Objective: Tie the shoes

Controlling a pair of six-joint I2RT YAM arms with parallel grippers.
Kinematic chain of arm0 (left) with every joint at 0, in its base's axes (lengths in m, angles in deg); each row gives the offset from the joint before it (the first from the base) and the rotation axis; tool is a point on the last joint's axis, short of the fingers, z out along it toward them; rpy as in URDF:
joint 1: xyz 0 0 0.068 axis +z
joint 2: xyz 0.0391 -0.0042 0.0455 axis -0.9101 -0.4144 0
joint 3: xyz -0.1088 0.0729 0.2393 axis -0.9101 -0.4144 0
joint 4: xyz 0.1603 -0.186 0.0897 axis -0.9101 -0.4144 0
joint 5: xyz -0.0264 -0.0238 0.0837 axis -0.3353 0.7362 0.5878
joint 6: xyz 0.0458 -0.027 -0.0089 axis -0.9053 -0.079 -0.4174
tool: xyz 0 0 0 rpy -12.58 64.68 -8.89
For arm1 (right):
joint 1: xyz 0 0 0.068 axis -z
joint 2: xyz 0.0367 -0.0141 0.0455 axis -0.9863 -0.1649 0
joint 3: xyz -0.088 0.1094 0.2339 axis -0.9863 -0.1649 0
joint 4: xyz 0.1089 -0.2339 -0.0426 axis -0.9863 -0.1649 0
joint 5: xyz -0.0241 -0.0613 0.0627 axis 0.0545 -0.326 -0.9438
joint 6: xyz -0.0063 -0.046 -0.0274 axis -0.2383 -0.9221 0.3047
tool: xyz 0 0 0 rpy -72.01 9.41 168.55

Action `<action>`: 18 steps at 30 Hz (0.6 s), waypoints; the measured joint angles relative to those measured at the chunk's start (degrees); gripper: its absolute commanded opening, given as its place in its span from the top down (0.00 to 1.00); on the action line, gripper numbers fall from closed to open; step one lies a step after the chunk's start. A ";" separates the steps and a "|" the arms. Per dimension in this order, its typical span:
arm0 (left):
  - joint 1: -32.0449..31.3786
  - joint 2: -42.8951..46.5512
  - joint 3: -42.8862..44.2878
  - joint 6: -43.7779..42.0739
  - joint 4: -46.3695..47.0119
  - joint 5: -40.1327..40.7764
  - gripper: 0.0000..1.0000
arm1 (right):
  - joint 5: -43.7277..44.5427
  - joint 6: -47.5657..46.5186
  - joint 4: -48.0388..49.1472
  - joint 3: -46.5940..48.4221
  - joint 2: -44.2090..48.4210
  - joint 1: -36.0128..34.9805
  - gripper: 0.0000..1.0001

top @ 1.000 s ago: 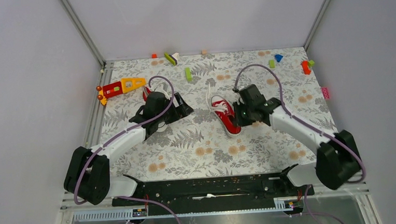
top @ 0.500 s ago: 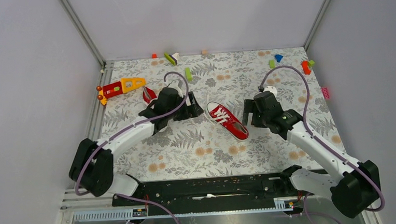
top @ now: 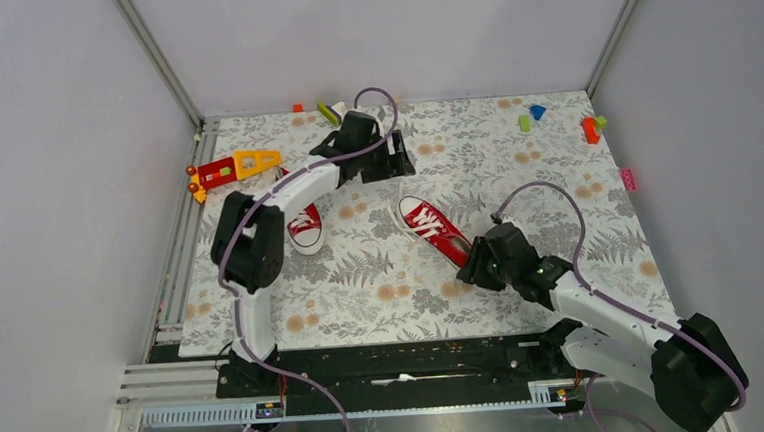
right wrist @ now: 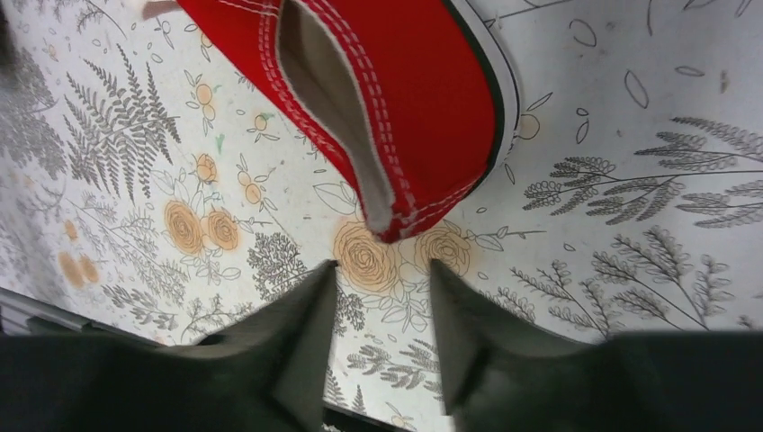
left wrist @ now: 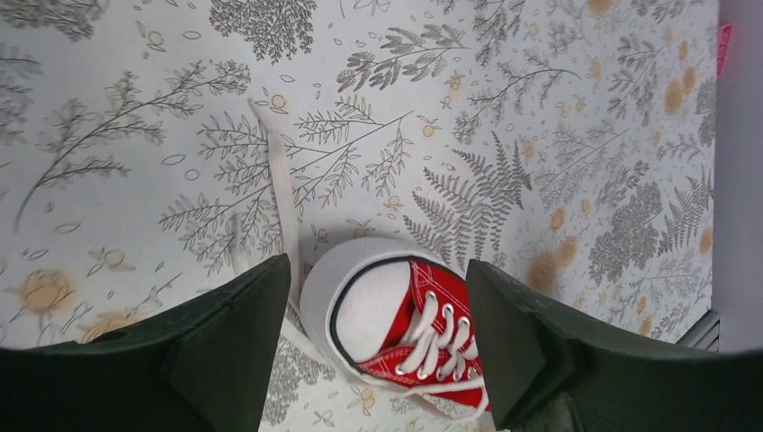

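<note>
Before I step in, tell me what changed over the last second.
The left pincer swung off the left shoe, uncovering it, and reached out beyond the toe of the middle shoe, open. The right pincer left that shoe's side and drew back to its heel, open. The middle shoe turned slightly. The red-and-yellow toy stayed put.

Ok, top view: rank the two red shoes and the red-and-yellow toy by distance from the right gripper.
1. Centre shoe, just beyond the right gripper.
2. Other shoe, further left, by the left arm.
3. Red-and-yellow toy, far left edge.
</note>
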 measured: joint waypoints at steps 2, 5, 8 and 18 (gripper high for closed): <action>0.28 -4.70 3.93 0.00 -1.53 -1.99 0.29 | -0.44 1.97 3.23 -2.89 0.48 -0.26 0.69; 0.31 -10.47 8.57 0.22 -3.52 -4.07 0.47 | -0.74 3.85 7.52 -4.68 -1.22 -0.28 0.72; 0.31 -15.76 12.81 0.96 -5.05 -5.97 0.58 | -0.96 5.01 12.41 -4.68 -4.92 -0.31 0.73; 0.31 -19.67 11.91 1.11 -6.43 -11.61 0.76 | 6.01 3.93 14.12 -0.66 -12.50 1.86 0.76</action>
